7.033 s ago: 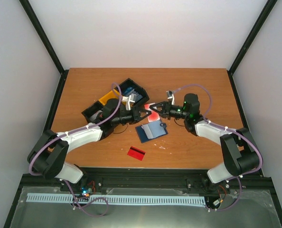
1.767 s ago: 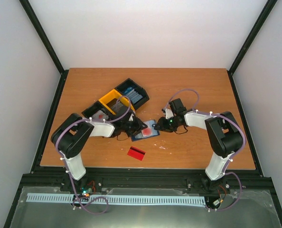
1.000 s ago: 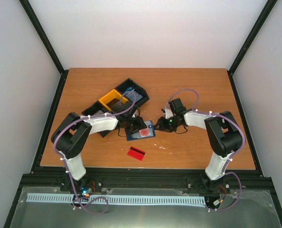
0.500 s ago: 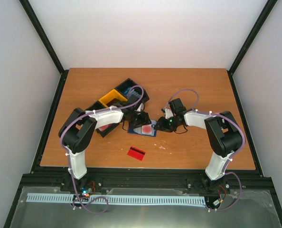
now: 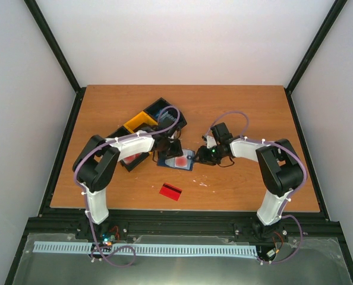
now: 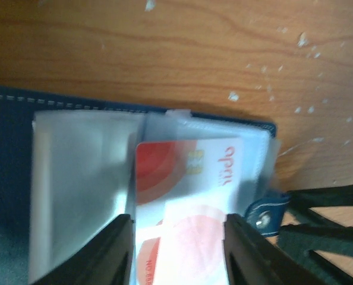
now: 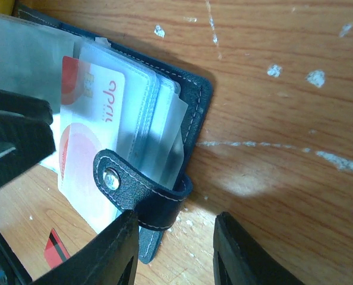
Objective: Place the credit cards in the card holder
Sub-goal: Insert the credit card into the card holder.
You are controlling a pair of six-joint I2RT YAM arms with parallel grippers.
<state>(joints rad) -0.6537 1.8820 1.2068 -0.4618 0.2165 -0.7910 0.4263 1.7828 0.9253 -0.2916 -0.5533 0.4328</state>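
Between the two grippers, mid-table [image 5: 248, 113], the card holder [image 5: 177, 161] lies open with its clear sleeves facing up. Your left gripper [image 6: 177, 222] stands partly open over those sleeves. A pale card [image 6: 191, 246] with a pink disc lies near the right finger, with a gap to the left one. The fingers only flank it. Its far end overlaps a second card [image 6: 188, 166], white with a red disc and a chip, which appears to sit inside a sleeve.

Your right gripper [image 7: 176, 222] is released at the holder's corner. The snap tab [image 7: 126, 184] curls right up against one finger, but bare wood shows between the tab and the other finger, so nothing is clamped. A third card [image 5: 170, 191], red with a dark stripe, lies loose nearer the arm bases, well apart from the holder. The black and yellow bins [image 5: 142, 126] sit just behind your left arm.

The near end of the pale card is cut off by the bottom edge of the left wrist view. The print on the second card shows clearly in the right wrist view. From overhead, both sets of fingertips are too small and dark for you to judge their opening. The arms cover part of the holder and the bins.
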